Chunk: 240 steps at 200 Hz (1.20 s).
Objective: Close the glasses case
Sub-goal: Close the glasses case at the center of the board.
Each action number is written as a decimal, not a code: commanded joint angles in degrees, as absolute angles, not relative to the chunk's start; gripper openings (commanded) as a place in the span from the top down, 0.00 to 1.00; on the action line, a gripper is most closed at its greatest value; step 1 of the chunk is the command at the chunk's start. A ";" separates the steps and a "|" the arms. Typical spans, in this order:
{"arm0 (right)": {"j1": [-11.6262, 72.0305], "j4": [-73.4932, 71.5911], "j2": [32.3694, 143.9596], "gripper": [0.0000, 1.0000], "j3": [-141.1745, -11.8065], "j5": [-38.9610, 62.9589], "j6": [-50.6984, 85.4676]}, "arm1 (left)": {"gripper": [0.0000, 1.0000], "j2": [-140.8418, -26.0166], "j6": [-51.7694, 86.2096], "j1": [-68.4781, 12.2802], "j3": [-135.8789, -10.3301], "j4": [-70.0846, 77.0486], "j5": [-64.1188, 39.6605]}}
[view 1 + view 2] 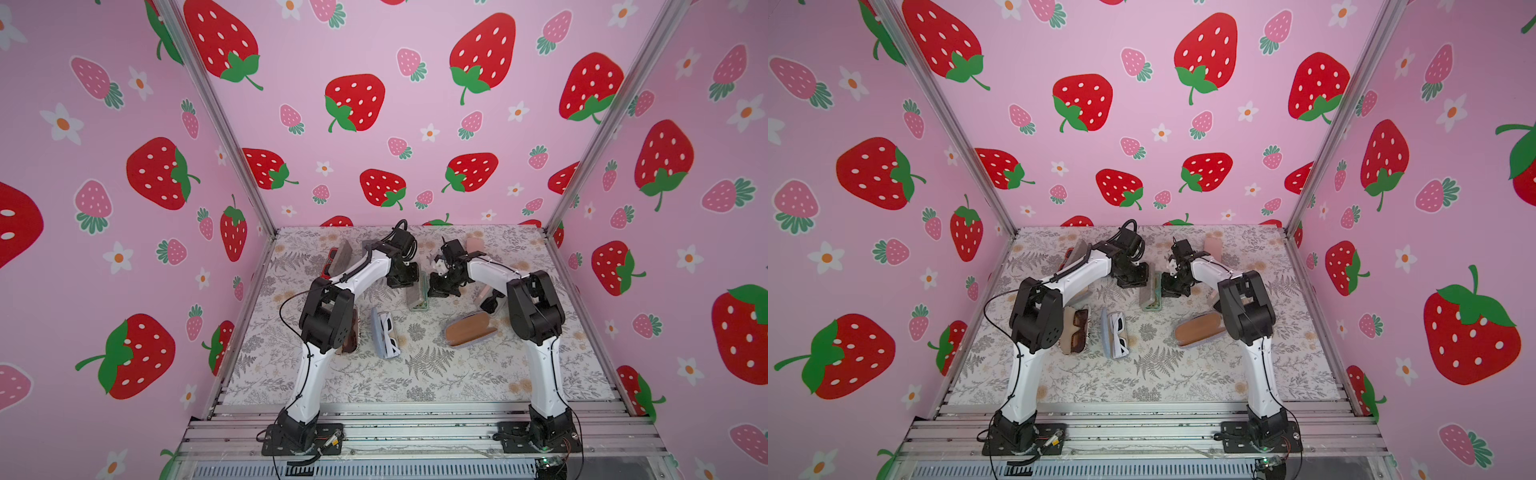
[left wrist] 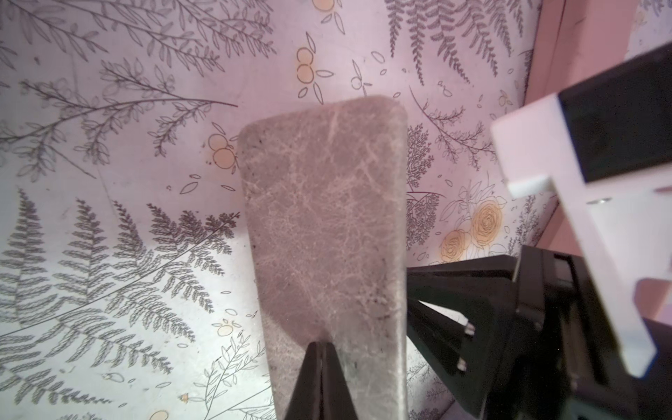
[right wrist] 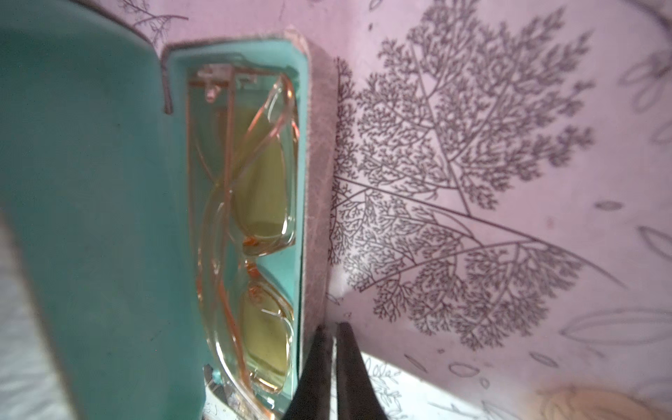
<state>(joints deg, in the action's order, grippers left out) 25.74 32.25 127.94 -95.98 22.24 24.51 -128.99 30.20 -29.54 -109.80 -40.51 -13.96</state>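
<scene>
The glasses case (image 1: 417, 293) lies mid-table, grey felt outside and teal inside. Its lid (image 3: 91, 182) stands partly raised over the base, where yellow-lensed glasses (image 3: 254, 182) lie. My left gripper (image 2: 323, 345) is shut, with its tips against the lid's grey outer face (image 2: 327, 218). In both top views it sits on the case's left side (image 1: 403, 282) (image 1: 1136, 280). My right gripper (image 3: 332, 327) is shut and empty, its tips beside the base's grey outer wall (image 3: 320, 182), on the case's right side (image 1: 436, 286).
Other open cases lie around: white sunglasses in a pale blue case (image 1: 384, 332), a brown-lined case (image 1: 469, 328), brown sunglasses in a cream case (image 1: 1075, 328), a grey case with red glasses (image 1: 338, 257), pink cases (image 1: 473, 243) at the back and right.
</scene>
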 commanded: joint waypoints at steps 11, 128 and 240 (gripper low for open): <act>26.68 31.85 129.29 0.90 -96.87 24.20 24.96 | 1.00 -131.29 30.31 -30.59 -112.23 -42.03 -14.85; 26.72 30.18 114.23 0.83 -87.39 14.42 26.37 | 0.39 -121.91 31.12 -30.93 -105.31 -40.28 -9.82; 26.72 35.94 90.38 0.74 -78.39 7.85 24.61 | 0.00 -127.22 28.83 -37.06 -106.25 -45.82 -0.32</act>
<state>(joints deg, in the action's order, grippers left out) 26.37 32.93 93.19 -80.27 10.15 25.36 -125.34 29.67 -36.38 -104.51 -42.37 -3.84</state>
